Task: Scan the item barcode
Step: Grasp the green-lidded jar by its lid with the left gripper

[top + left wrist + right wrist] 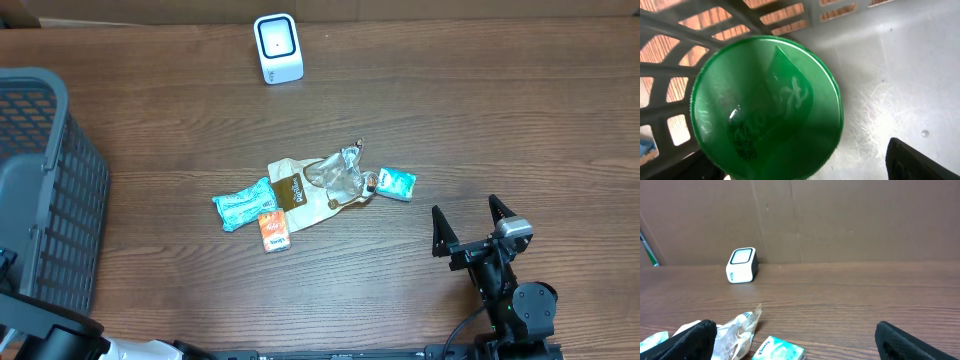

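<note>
The right gripper (465,208) is parked well above the table on the right, spread wide, nothing held. The left gripper (805,172) is dipped into the basket (60,190). The green tub (765,105) in there is only shown by the wrist cam, and whether it's gripped can't be told. The scanner (278,48) is seen at the far edge.

Right arm (500,275): all matte black, chunky links. Round black joint housing (530,305) low down. Small grey camera block (513,228) on the wrist. Right gripper (465,210) has two flat black fingers (440,230), tapering to points. Thin black cable (462,328) curves alongside. Left arm (40,320): black link, then a white-grey segment (135,350) at frame edge. Left finger (920,160) black, blunt-edged.
</note>
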`<action>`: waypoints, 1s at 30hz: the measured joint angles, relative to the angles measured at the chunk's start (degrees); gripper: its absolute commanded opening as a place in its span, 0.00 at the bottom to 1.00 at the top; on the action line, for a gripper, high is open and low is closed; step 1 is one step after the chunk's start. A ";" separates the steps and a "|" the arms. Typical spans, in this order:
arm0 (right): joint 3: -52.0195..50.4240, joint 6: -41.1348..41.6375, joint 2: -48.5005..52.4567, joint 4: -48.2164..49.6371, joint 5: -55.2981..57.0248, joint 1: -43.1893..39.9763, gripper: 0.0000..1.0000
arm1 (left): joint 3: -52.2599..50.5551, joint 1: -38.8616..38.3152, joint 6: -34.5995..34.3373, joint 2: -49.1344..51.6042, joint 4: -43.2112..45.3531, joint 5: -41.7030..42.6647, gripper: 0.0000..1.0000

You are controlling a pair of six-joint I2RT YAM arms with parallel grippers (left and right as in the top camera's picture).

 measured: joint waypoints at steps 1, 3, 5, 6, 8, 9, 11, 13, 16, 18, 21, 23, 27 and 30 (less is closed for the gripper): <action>0.00 0.00 0.00 -0.04 0.02 0.02 1.00 | 0.00 -0.33 0.00 0.00 -0.07 0.22 0.86; 0.00 0.00 0.00 -0.02 0.02 0.02 1.00 | 0.00 -1.18 0.11 0.00 -0.20 0.66 0.86; 0.00 0.00 0.00 -0.02 0.02 0.02 1.00 | 0.00 -2.40 0.61 0.00 -0.20 1.11 0.86; 0.00 0.00 0.00 -0.02 0.02 0.02 1.00 | 0.00 -3.08 1.01 0.00 -0.22 1.27 0.86; 0.00 0.00 0.00 -0.02 0.00 0.00 1.00 | 0.00 -4.39 1.53 0.00 -0.37 1.57 0.86; 0.00 0.00 0.00 -0.02 0.04 0.02 1.00 | 0.00 -5.07 1.70 0.00 -0.39 1.73 0.86; 0.00 0.00 0.00 -0.02 0.02 0.02 1.00 | 0.00 -6.19 1.92 0.00 -0.39 1.81 0.86; 0.00 -0.02 0.00 -0.02 0.02 0.02 1.00 | 0.00 -7.21 2.21 0.00 -0.39 1.95 0.86; 0.00 0.00 0.00 -0.04 0.02 0.02 1.00 | 0.00 -8.26 2.60 0.00 -0.59 2.14 0.87; 0.00 0.00 0.00 -0.02 0.02 0.00 1.00 | 0.00 -8.52 2.62 0.00 -0.85 2.34 0.87; 0.00 -0.02 0.00 -0.02 0.02 0.02 1.00 | 0.00 -8.61 2.75 0.00 -0.85 2.34 0.88; 0.00 0.00 0.00 -0.02 0.02 0.02 1.00 | 0.00 -8.61 2.78 0.00 -0.87 2.36 0.88; 0.00 0.02 0.00 -0.02 0.00 0.02 1.00 | 0.00 -8.61 2.78 0.00 -0.83 2.34 0.90; 0.00 0.02 0.00 0.00 0.02 0.00 1.00 | 0.00 -8.61 2.78 0.00 -0.81 2.34 0.91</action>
